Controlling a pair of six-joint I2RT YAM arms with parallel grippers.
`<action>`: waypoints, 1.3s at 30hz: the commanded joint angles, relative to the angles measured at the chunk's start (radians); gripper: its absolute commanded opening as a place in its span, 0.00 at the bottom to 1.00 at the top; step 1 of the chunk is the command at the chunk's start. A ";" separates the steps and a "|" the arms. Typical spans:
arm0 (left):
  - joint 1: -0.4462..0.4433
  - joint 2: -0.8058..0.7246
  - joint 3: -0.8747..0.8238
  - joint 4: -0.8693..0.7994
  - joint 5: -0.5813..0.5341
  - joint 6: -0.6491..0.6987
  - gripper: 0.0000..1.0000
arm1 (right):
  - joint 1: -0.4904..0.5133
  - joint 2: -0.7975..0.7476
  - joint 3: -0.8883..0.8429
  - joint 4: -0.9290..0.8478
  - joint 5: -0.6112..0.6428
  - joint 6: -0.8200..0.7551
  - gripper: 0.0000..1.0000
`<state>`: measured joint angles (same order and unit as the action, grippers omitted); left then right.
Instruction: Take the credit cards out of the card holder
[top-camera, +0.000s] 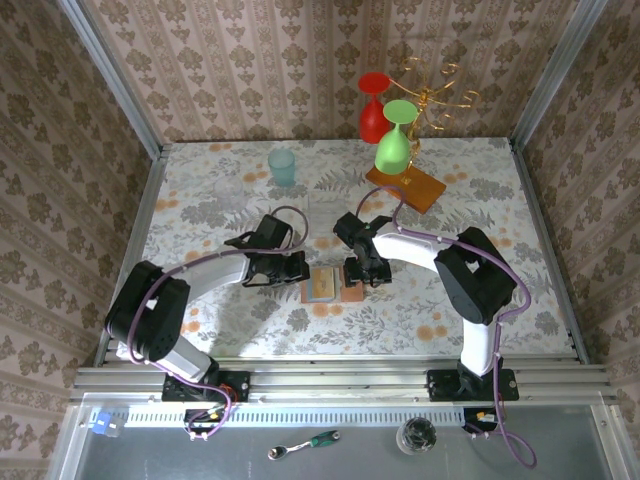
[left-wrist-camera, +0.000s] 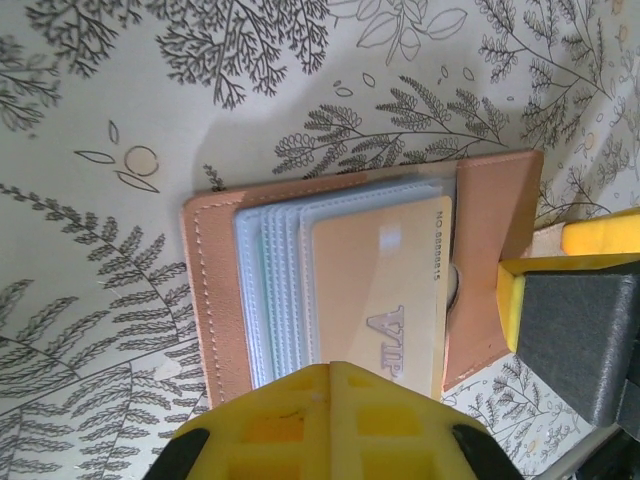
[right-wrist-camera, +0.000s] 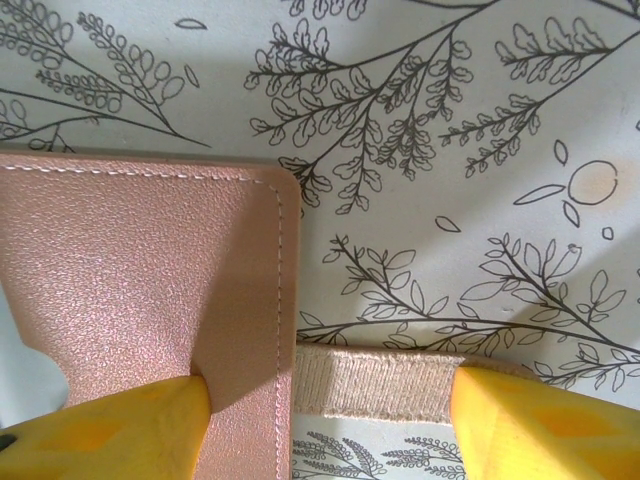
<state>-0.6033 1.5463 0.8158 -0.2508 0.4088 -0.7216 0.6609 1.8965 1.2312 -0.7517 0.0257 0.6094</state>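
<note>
tan leather card holder (left-wrist-camera: 213, 295) lies open between the closed left gripper (left-wrist-camera: 325, 412) and the right gripper (right-wrist-camera: 330, 418), its jaws apart

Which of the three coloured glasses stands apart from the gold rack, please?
The teal tumbler, alone on the table left of the rack; the red goblet and green goblet sit at the rack.

The right gripper's (right-wrist-camera: 330, 425) yellow fingers (right-wrist-camera: 110, 430) stand apart, the card holder's (right-wrist-camera: 140, 270) strap tab (right-wrist-camera: 375, 385) between them
</note>
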 joint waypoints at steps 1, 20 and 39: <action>-0.008 0.023 0.028 0.009 0.009 -0.008 0.03 | -0.004 0.030 -0.044 -0.001 0.024 0.029 0.66; -0.038 0.059 0.028 0.029 -0.001 -0.019 0.00 | -0.003 -0.144 0.001 0.087 -0.167 0.065 0.60; -0.054 0.105 0.030 0.007 -0.006 -0.008 0.00 | -0.019 -0.096 -0.109 0.411 -0.436 0.110 0.37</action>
<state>-0.6495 1.6394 0.8394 -0.2173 0.4068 -0.7300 0.6518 1.7821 1.1442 -0.3840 -0.3565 0.7067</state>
